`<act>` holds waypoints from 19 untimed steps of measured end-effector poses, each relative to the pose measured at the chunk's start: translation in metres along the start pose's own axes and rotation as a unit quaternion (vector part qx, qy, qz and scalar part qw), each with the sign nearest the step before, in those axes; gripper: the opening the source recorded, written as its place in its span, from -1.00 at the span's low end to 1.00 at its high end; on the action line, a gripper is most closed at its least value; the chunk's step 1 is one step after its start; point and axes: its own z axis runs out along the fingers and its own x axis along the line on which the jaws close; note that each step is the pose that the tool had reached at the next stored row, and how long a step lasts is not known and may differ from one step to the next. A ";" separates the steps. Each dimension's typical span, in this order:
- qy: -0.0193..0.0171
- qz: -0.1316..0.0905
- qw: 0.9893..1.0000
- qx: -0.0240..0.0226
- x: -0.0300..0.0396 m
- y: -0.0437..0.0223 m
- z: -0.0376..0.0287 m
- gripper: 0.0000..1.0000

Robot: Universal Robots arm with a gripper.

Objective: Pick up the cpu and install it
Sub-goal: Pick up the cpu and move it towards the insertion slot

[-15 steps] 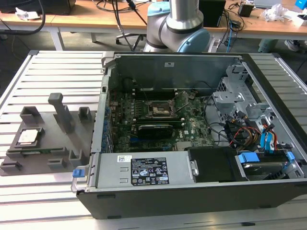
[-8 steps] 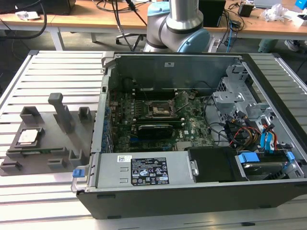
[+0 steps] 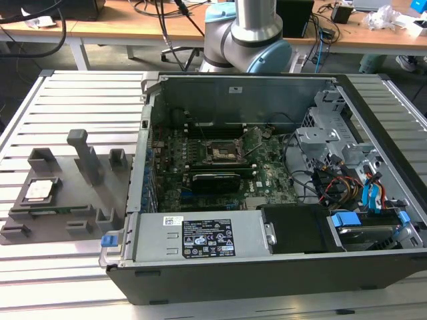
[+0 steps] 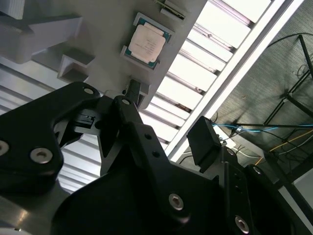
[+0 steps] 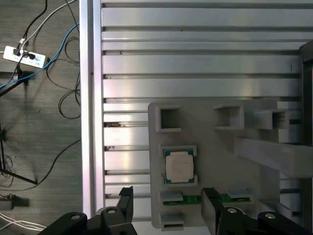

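1. An open computer case lies on its side on a slatted metal table, with its motherboard facing up and the black square socket near the board's middle
2. On the exterior view's left, just beside the case, a grey plastic tray with upright blocks rests on the table
3. The cpu sits flat in a shallow square recess of that tray, silver top up, on the side of the tray away from the case and well apart from the socket
4. The arm, silver with pale blue joints, rises behind the case
5. In the first wrist view the gripper hangs over the tray, its 2 black fingers spread wide with nothing pinched between them
6. There the cpu lies just ahead of the fingertips, roughly in line with the gap between them, untouched
7. A green circuit strip lies in the tray just beside the cpu, on the side nearer the fingers
8. In the second wrist view the cpu shows beyond the gripper's black linkage, lying square in its recess
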 end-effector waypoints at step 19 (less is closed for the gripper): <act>0.000 0.000 1.000 0.000 0.0002 0.0000 0.0073 0.33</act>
